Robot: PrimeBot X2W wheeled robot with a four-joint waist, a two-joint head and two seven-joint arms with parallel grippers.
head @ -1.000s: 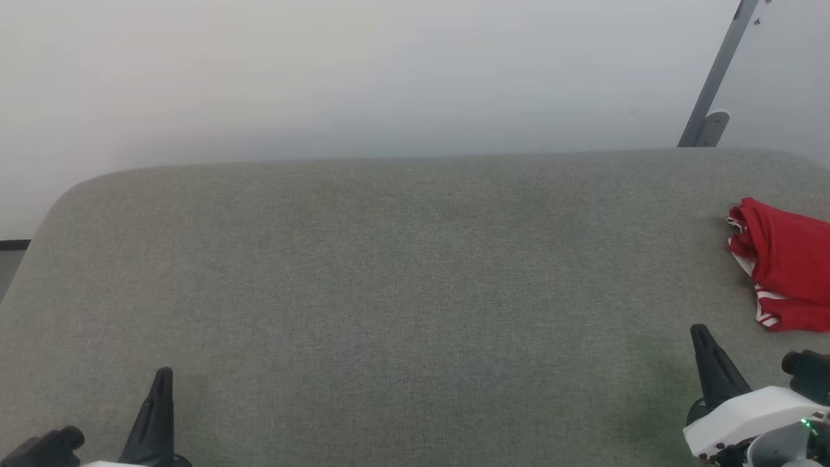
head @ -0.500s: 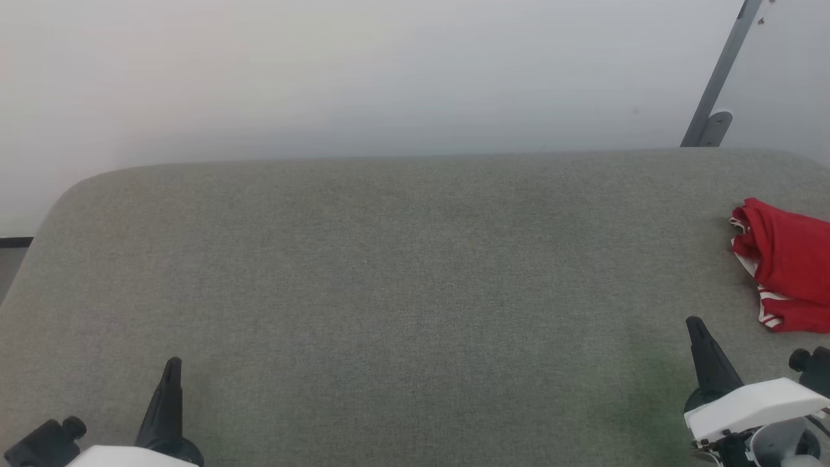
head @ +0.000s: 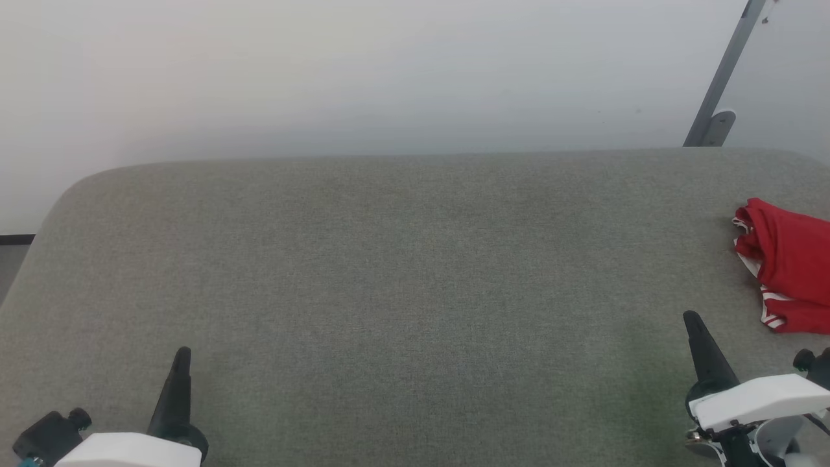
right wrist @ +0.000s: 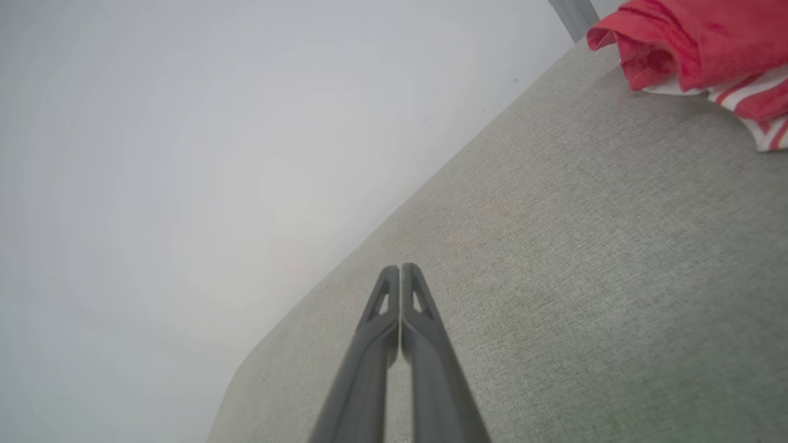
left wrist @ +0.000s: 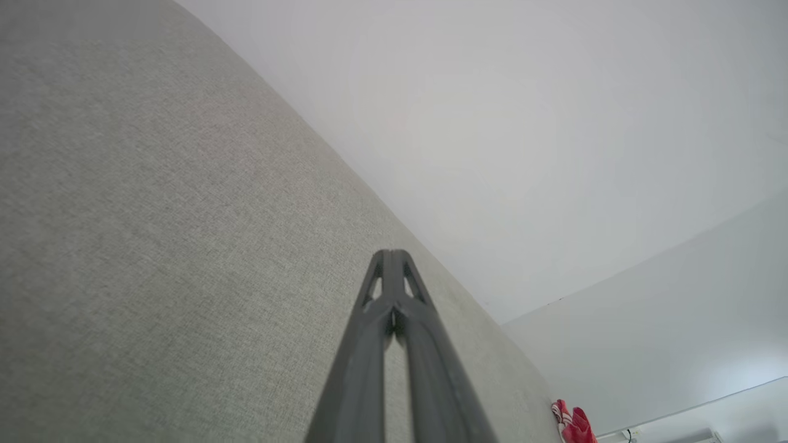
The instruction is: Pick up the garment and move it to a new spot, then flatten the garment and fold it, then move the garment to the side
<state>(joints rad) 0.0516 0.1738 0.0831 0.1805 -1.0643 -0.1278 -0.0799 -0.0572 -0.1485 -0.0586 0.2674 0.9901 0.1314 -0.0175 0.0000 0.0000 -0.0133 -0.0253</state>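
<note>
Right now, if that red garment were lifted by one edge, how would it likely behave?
Probably floppy: the garment lies crumpled in soft folds on the surface. Likely light, since the cloth looks thin at its striped hem. Lifted, it would probably unfurl and dangle.

Left gripper [head: 183, 353] & right gripper [head: 690, 318] look alike: long, pointy dark fingers [left wrist: 363, 357], white shells [head: 752, 399], black knobs [head: 48, 431].

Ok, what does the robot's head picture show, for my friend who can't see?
A bunched-up red garment with white striped edges lies at the far right of a wide grey padded surface. The left gripper and the right gripper point up from the bottom corners, both shut, neither touching the garment.
</note>
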